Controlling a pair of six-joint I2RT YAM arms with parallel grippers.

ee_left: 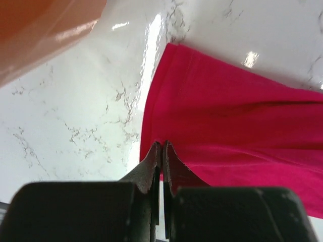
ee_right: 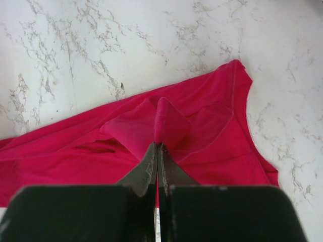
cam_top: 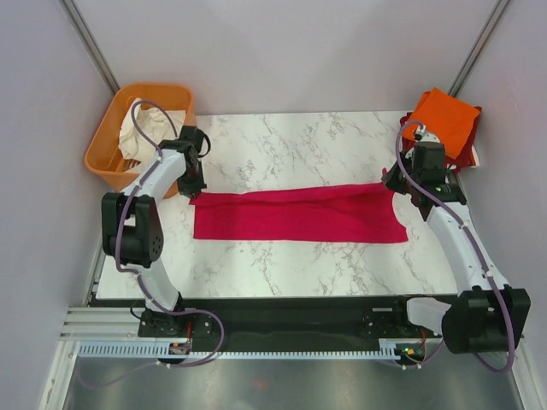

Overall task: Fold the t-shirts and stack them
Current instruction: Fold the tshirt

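Note:
The magenta-pink t-shirt (cam_top: 299, 218) lies as a long folded strip across the middle of the table. My left gripper (cam_top: 195, 186) is at its far left corner and is shut, with the shirt's edge (ee_left: 212, 111) between the tips. My right gripper (cam_top: 395, 184) is at its far right corner and is shut on a pinched-up fold of the same shirt (ee_right: 166, 118) near the neck end. The bright orange t-shirt (cam_top: 444, 120) lies folded at the back right, on top of the dark red t-shirt (cam_top: 473, 141), of which only the edges show.
A rigid orange plastic basket (cam_top: 107, 141) with pale cloth (cam_top: 149, 128) inside stands off the table's back left corner, close behind my left arm; its wall shows in the left wrist view (ee_left: 45, 30). The booth's walls stand close on both sides.

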